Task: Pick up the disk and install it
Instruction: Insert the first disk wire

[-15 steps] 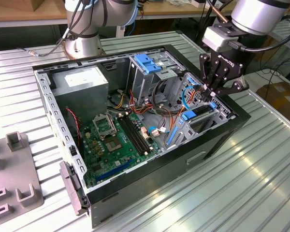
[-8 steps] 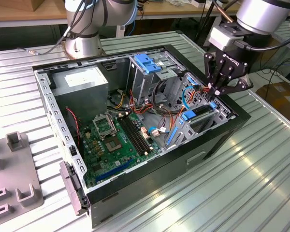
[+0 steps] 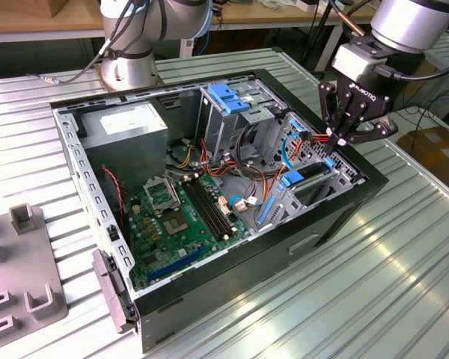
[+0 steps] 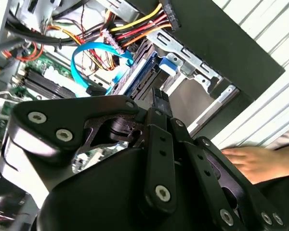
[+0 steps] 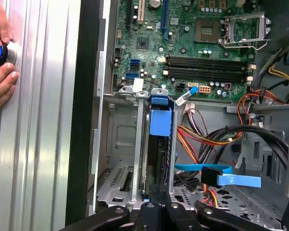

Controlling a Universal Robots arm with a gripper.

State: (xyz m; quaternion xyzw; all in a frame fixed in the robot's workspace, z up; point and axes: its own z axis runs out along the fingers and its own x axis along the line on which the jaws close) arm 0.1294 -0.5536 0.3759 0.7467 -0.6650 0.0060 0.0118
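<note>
Metal counter (image 3: 404,284), ribbed, carrying an open black computer case (image 3: 269,247) laid on its side so that the interior faces upward and the arm can reach in from above. Green motherboard (image 3: 179,217) covers the case floor toward the exterior view's left. The drive bay (image 5: 116,139), a grey sheet-metal frame, occupies the end at the exterior view's right, near the case wall. The disk (image 5: 160,156) stands on edge inside this bay, between two upright metal guides. Its blue rails ride along the guides, and it appears largely seated. A blue data cable (image 5: 231,169) lies loose just beside the bay, with its dark connector apart from the disk. The claw (image 3: 340,142) hangs directly over the bay, aligned with the slot. Its fingers (image 4: 159,98) are drawn together, with no gap visible, and their tips sit at the disk's exposed edge, which suggests pressing rather than clasping. Whether they touch it cannot be told. A person's hand (image 5: 0,53) rests on the counter outside the case.
</note>
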